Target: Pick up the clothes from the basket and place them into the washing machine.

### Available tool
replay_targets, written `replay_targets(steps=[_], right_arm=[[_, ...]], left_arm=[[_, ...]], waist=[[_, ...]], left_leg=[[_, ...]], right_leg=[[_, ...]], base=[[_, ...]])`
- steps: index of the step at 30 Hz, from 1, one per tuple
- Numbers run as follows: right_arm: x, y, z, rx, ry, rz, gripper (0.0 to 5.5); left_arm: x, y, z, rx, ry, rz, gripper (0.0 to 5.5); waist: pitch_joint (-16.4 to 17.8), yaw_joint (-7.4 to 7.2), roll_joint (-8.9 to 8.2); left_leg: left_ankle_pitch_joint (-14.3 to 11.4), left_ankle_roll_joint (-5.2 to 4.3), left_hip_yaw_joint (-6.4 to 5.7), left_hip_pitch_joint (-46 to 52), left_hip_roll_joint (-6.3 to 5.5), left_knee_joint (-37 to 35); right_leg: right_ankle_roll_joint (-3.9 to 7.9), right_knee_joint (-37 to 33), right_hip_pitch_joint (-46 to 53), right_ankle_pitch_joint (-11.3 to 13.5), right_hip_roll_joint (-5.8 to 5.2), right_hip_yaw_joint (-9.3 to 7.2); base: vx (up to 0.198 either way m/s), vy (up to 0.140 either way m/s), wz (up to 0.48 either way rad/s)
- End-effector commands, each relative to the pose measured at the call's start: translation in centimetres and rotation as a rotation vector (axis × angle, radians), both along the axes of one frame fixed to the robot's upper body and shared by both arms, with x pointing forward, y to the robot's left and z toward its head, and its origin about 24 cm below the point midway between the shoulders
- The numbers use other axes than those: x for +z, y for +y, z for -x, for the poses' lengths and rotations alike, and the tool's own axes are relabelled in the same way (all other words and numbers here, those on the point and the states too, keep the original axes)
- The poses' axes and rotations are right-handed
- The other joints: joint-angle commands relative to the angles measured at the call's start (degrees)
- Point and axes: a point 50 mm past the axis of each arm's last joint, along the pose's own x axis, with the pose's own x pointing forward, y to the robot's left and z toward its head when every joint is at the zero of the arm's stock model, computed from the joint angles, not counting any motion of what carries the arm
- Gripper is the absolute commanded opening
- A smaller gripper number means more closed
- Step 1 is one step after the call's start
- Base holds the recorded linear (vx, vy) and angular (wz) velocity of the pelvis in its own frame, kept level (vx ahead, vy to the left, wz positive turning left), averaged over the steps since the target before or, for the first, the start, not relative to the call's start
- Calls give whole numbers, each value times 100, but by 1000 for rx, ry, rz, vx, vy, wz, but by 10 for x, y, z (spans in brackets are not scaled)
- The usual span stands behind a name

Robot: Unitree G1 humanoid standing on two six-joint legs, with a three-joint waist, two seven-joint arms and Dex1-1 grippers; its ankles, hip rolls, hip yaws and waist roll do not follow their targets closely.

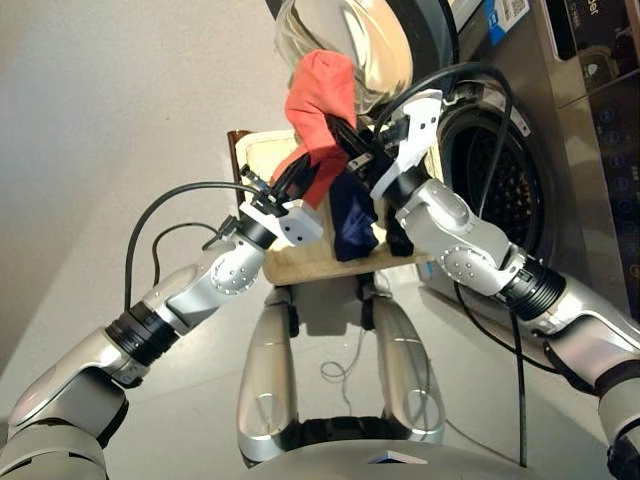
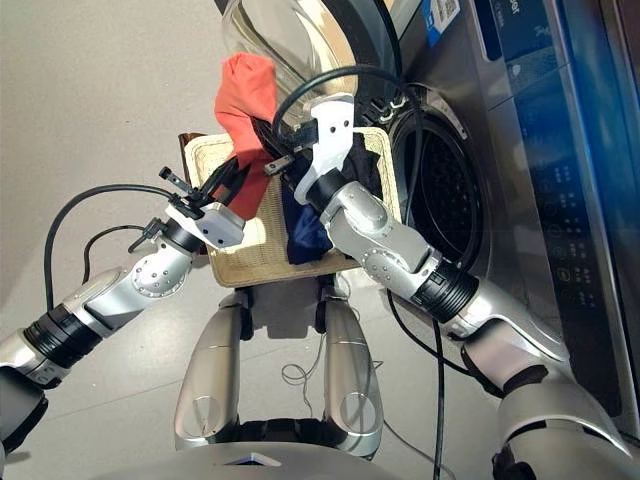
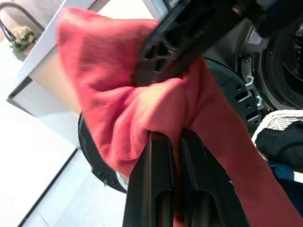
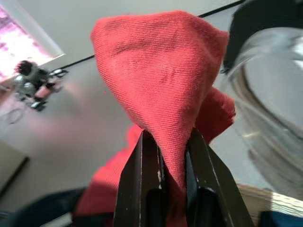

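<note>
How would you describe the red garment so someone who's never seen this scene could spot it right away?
Find the dark grey front-loading washing machine with its round glass door swung open. Just in front, above the cream-white woven wicker basket, the left gripper and right gripper both clamp the coral-red cloth garment. It alone is lifted; the navy blue garment lies below.

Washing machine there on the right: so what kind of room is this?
Probably a laundry area: a front-loading washing machine with its glass door open, and a cream wicker basket of clothes on the pale floor.
</note>
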Motion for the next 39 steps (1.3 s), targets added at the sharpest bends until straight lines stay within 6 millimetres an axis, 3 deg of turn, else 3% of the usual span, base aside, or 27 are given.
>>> replay_targets(steps=[1,3,4,5,6,7,8,10,11,17,20,25,29,39], right_arm=[[37,-21,11,-77,-214,-93,0],[22,-31,7,-140,-171,-89,0],[12,-39,0,-209,-146,-74,0],[-2,-47,-7,-288,-111,-49,0],[-17,-54,-13,-365,-65,-33,0],[-30,-58,-17,-420,-41,0,0],[-47,-64,-22,-482,13,19,0],[-69,-74,-27,-568,98,15,0],[-86,-82,-32,-642,220,-84,0],[-106,-99,-40,-810,372,-263,0],[-104,-109,-44,-889,359,-269,0],[-90,-144,-54,-1065,310,-243,0],[-69,-186,-62,-1254,251,-152,0],[8,-254,-60,-1506,137,-397,0]], left_arm=[[29,-14,18,-99,-159,122,0],[28,-15,19,-102,-158,135,0],[28,-16,20,-108,-156,150,26],[28,-17,21,-115,-155,175,153],[29,-18,22,-123,-156,202,222],[31,-19,22,-128,-157,235,414],[33,-22,23,-145,-158,271,550],[36,-25,24,-162,-157,320,550],[36,-31,24,-177,-144,360,550],[41,-38,23,-198,-91,504,550],[41,-40,24,-215,-80,524,550],[46,-42,27,-256,-61,566,550],[48,-46,28,-299,-40,576,550],[49,-47,26,-296,-13,569,550]], waist=[[-81,-66,153],[-81,-81,160],[-81,-83,166],[-81,-79,176],[-81,-84,187],[-81,-92,199],[-81,-103,215],[-81,-111,237],[-81,-114,266],[-81,-104,348],[-80,-93,375],[-80,-49,419],[-80,-7,470],[-80,54,532]], left_leg=[[-202,-113,-221,-57,-103,376],[-201,-112,-218,-66,-97,382],[-203,-109,-222,-72,-100,390],[-210,-105,-223,-66,-99,389],[-210,-102,-232,-70,-103,388],[-207,-99,-241,-73,-108,384],[-213,-100,-257,-81,-119,394],[-204,-98,-292,-99,-134,406],[-204,-89,-317,-97,-175,391],[-222,-58,-350,-228,-277,481],[-248,-47,-358,-318,-295,545],[-274,-41,-420,-544,-322,658],[-312,-39,-500,-877,-356,860],[-587,10,-565,-1880,-343,1708]], right_leg=[[471,-52,223,-144,-213,191],[479,-39,220,-152,-214,180],[480,-28,217,-156,-219,179],[482,-21,220,-164,-223,171],[480,-13,216,-167,-224,169],[480,-14,216,-170,-228,166],[480,-2,221,-184,-228,161],[478,28,202,-199,-226,174],[472,42,199,-197,-238,199],[441,153,84,-236,-290,249],[440,183,6,-244,-299,238],[439,287,-189,-283,-307,238],[419,491,-497,-344,-298,234],[337,1319,-1502,-592,-230,346]], base=[[0,0,0],[0,0,0],[0,0,0],[0,0,0],[0,0,0],[0,0,0],[0,0,0],[0,0,0],[0,0,0],[0,0,0],[0,0,0],[0,0,0],[0,0,0],[-12,0,57]])
